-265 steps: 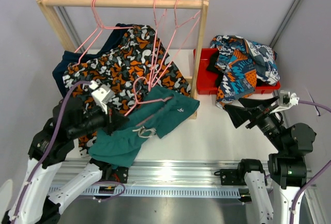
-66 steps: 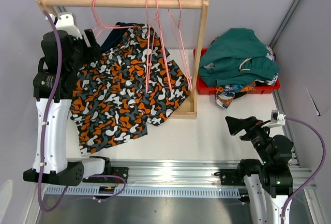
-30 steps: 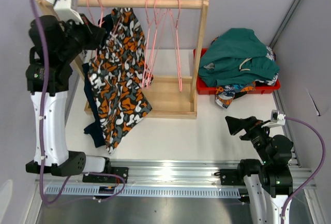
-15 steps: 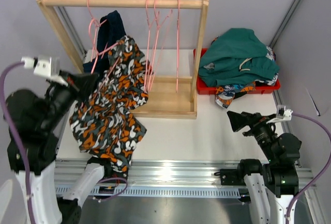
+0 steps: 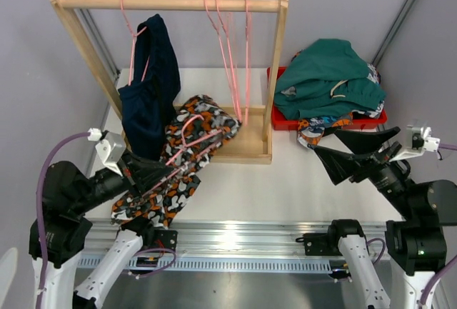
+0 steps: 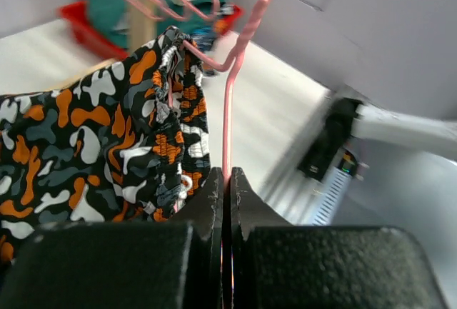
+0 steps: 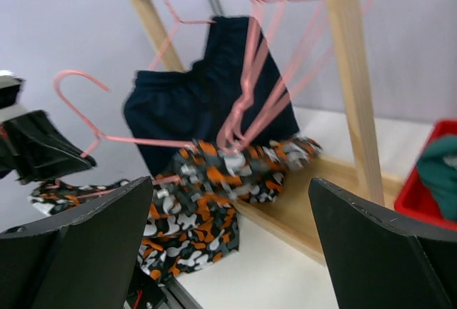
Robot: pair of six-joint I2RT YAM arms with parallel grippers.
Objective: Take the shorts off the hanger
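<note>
The left gripper [image 6: 227, 180] has its two black fingers pressed together on the thin wire of a pink hanger [image 6: 227, 130], whose hook runs out of the top of the wrist view. The orange-grey-black camouflage fabric shorts [image 5: 191, 132] are threaded on that hanger, off the rail. They hang in the air over the base board of the light wooden rack [image 5: 171, 2] and the white table [image 5: 285, 188]. From above, their lower end is visible beside the left arm. The right gripper [image 5: 325, 140] hangs over the table with its fingers spread wide, holding nothing; its wrist view is soft and blurred. Beside the camouflage pair, the navy fabric shorts [image 5: 148, 91] hang from a pink hanger [image 5: 131, 34] at the left of the rail, and bare pink hangers [image 5: 230, 52] hang further right. Past the rack's right post, the teal green shorts with a drawstring [image 5: 325, 73] are heaped on a red plastic bin [image 5: 280, 116]. They cover most of the bin and nearly all of the blue-white-orange cartoon-print shorts [image 5: 314, 127], of which only an edge shows.
</note>
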